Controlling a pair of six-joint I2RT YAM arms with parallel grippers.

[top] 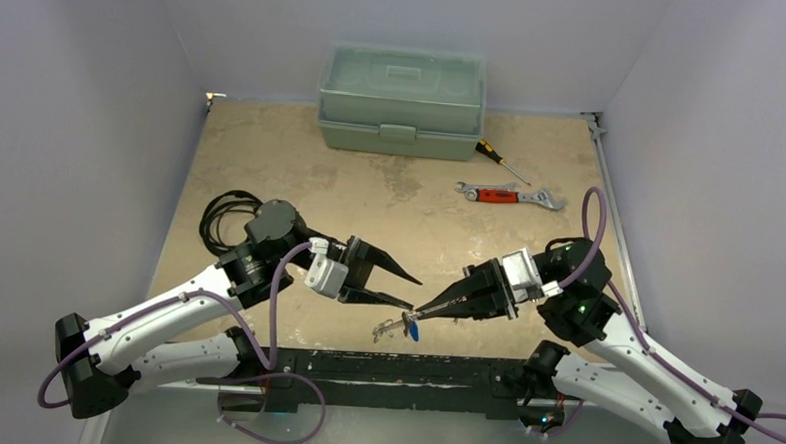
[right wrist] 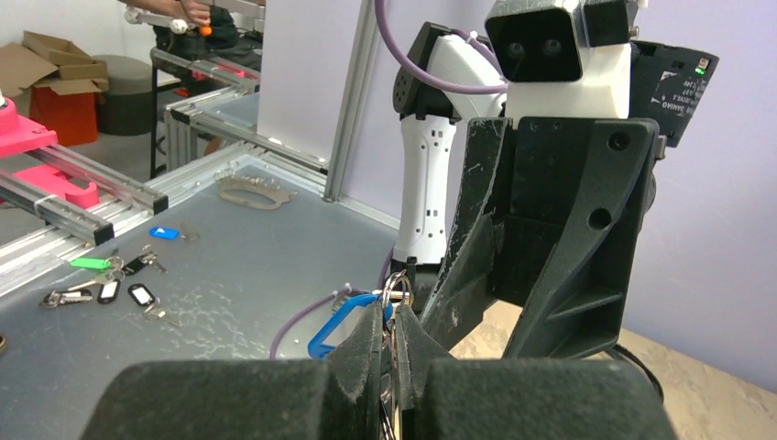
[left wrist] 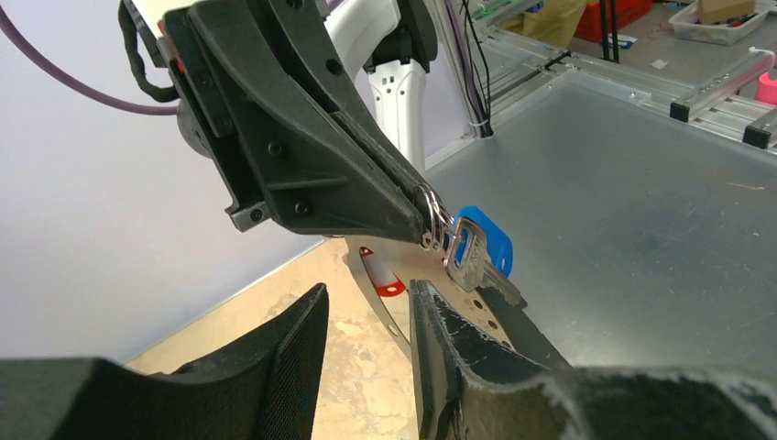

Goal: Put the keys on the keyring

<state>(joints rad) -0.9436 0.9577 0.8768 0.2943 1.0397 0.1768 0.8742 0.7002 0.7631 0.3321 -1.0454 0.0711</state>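
Your right gripper (top: 417, 309) is clamped shut on the keyring (left wrist: 429, 213). It holds the ring in the air well in front of the green toolbox (top: 399, 100), over the near edge of the table (top: 272, 157). In the right wrist view, its two fingers meet on the thin silver wire, which stands up out of the pinch.

A key with a blue tag (left wrist: 472, 249) hangs from the ring just below the fingertips. In the top view, it shows as a blue spot with small silver keys dangling beside it.

Your left gripper (top: 416, 293) faces the right one, tip to tip, on the side of the ring that is toward the toolbox's left end. Its jaws are partly open, with bare tabletop showing through the gap between the fingers (left wrist: 293, 367). In the left wrist view, a curved silver piece (left wrist: 389, 285) with a red patch lies beyond the left fingers. It is not gripped.

A red-handled wrench (top: 510, 196) lies just in front of the toolbox's right end. A screwdriver (top: 500, 161) sits between the two, near the toolbox's right front corner. A coiled black cable (top: 224, 220) rests in front of the toolbox, well off to its left.
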